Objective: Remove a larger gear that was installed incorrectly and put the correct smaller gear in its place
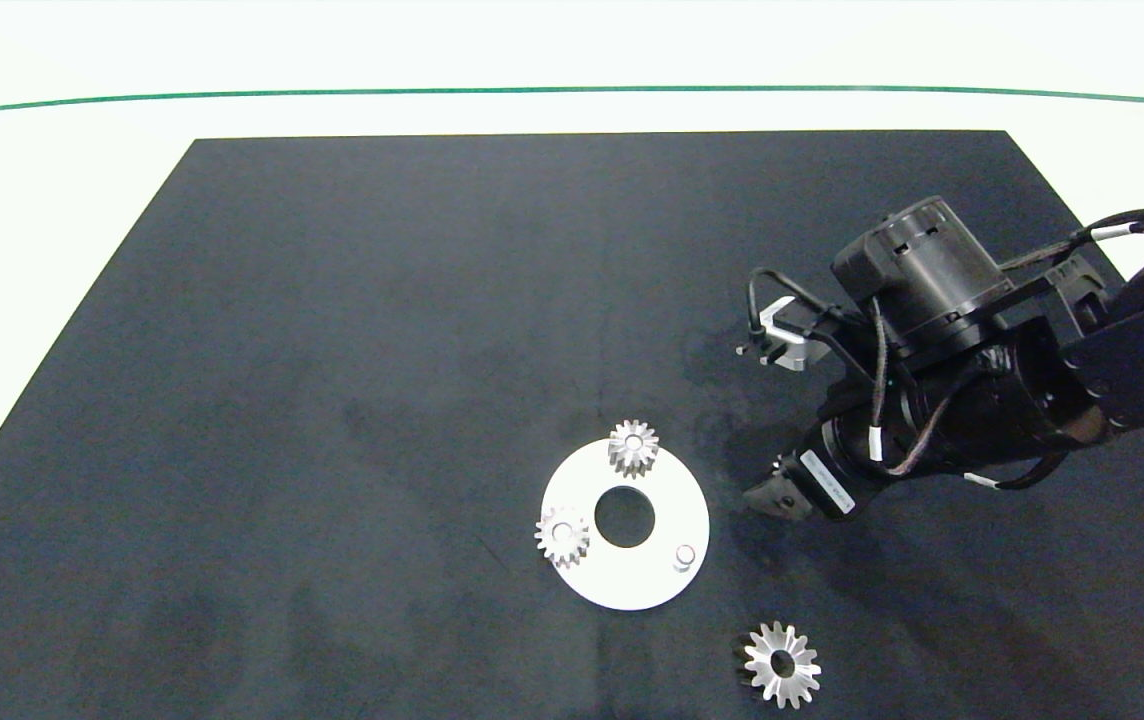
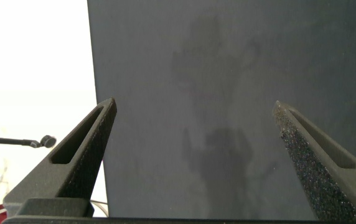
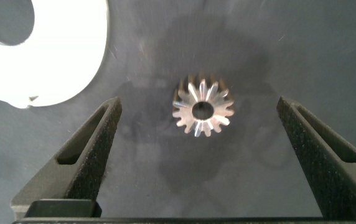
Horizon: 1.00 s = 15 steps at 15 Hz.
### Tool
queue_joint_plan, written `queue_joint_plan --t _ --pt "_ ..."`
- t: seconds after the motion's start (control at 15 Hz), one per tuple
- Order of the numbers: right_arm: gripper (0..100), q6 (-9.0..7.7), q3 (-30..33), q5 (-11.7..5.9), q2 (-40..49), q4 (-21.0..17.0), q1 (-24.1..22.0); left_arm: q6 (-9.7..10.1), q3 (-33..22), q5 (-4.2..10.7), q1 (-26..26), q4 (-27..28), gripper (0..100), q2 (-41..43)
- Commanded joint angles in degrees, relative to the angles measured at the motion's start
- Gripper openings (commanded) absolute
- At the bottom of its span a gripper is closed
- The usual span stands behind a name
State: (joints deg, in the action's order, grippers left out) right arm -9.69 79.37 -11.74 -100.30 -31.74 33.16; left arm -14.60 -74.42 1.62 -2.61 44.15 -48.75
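On the black mat (image 1: 332, 350), right of centre, a white disc (image 1: 652, 590) lies flat. It is a ring w/ a round centre hole. Two gears stand on it, one at its far rim (image 1: 633, 447) and one at its left rim (image 1: 562, 536). A bare peg (image 1: 684, 555) stands at its right rim.

The big gear (image 1: 782, 663) is off the disc, flat on the mat close to the near edge. It is silver and star-like, w/ long pointed teeth.

The small gear (image 3: 203, 111) shows clearly only in the right wrist view, since the arm hides most of it from above. It lies flat on the mat just right of the disc. It is bright metal w/ short tapered teeth and a centre hole.

Your right gripper (image 3: 198, 99) hangs over it w/ jaws spread wide. One finger stands each side and neither touches. How high it hangs is hard to tell. The left gripper (image 2: 193, 106) is parked over the mat's left edge, also spread wide and holding nothing.

Handling, as a judgement: the small gear looks solid, stiff and heavy for its size, so it shouldn't be fragile. It probably is slick, and polished teeth can skid or spin under a loose pinch. The finger pads (image 3: 315, 149) are coarse dark foam, which should help grip.

Take it across the outer teeth w/ the pads on opposite sides, centred so it stays level. Keep the hole clear, bc it prob. must drop over the peg.
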Motion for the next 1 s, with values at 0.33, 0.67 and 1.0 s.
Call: queue_joint_plan --t 0.33,0.67,1.0 --pt "100 2.40 -2.2 3.39 -0.3 0.4 -2.9 -0.07 0.0 0.05 0.1 0.2 100 0.1" --pt "100 2.48 -2.2 4.18 -0.4 2.4 -4.1 -0.07 0.0 0.05 0.1 0.3 100 0.1" --pt "95 2.40 -2.1 4.18 -0.8 2.6 -3.8 -0.07 0.0 0.05 0.1 0.2 100 0.2"
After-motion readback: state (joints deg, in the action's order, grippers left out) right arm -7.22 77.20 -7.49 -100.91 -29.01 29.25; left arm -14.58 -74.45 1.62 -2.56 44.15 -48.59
